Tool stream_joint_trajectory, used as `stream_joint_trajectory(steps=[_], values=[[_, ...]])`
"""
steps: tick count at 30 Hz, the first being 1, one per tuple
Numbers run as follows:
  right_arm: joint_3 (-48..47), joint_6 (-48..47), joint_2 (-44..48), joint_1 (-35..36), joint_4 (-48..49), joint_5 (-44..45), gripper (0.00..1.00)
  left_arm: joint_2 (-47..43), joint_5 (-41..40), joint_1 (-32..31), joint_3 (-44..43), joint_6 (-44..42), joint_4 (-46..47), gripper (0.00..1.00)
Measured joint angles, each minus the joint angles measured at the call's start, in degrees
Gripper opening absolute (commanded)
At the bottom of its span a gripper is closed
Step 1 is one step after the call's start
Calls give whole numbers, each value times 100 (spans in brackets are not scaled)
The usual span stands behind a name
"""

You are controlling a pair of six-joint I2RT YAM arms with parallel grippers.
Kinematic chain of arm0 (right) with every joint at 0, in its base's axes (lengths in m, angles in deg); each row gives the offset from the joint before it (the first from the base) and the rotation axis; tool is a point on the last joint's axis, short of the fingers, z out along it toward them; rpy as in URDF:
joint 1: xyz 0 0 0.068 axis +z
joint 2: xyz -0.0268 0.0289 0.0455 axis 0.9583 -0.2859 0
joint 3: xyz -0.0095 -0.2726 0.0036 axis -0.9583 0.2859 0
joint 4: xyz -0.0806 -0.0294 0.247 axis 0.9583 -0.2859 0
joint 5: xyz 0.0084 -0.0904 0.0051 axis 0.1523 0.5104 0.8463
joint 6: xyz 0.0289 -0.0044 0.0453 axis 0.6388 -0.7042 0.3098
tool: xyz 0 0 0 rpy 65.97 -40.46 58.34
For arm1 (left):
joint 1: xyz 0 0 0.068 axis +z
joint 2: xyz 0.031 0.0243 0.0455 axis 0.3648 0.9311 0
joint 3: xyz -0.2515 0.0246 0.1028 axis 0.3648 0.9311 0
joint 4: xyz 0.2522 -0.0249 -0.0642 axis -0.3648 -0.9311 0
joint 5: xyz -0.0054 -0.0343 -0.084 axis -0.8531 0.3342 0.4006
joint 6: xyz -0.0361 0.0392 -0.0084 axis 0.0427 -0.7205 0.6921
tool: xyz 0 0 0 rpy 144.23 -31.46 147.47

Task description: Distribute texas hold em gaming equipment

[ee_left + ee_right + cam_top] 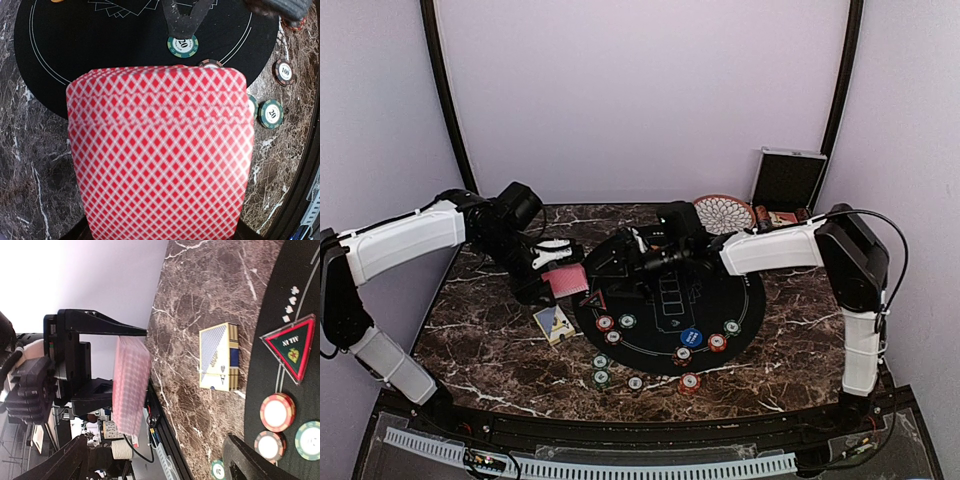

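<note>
Red-backed deck of cards (160,155) fills my left wrist view, clamped in the left gripper (558,270). From the right wrist view I see one finger on each side of it, so it's pinched across its width. The deck lies about flat, back up, held off the table (480,340), just left of the black mat (745,300). Its free end sticks out toward the mat.

Right gripper (618,262) hangs over the far left part of the mat, jaws wide apart, nothing between them.

Key relation: the deck is left of the right gripper, near but not touching, and that gripper faces the deck's thin edge. So the right arm is the nearer free tool. I judge the next move is the right gripper taking the whole deck, coming in from the right along the deck's face.

Chips (605,323) sit on and around the mat's near edge, blue disc (691,337) among them. A triangle marker (292,347) sits at the mat's left. Card box (554,323) lies on the table on the near side of the deck.
</note>
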Motion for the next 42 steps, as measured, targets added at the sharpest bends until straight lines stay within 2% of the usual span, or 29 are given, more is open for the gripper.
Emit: stream_joint_trajectory(steps=[19, 30, 32, 36, 40, 42], values=[[-422, 994, -719, 186, 1364, -643, 83, 116, 44, -229, -348, -94, -146, 0], [-772, 1561, -1213, 271, 1971, -809, 66, 188, 55, -326, -442, -96, -157, 0], [-802, 1687, -1283, 278, 2100, -835, 60, 192, 55, -341, -442, -96, -157, 0], [-815, 1840, -1349, 284, 2321, -892, 35, 210, 52, -378, -442, -103, -160, 0], [-815, 2096, -1390, 289, 2629, -927, 15, 245, 31, -407, -442, -131, -170, 2], [-815, 2184, -1403, 289, 2739, -942, 9, 275, 9, -415, -444, -149, -177, 21]])
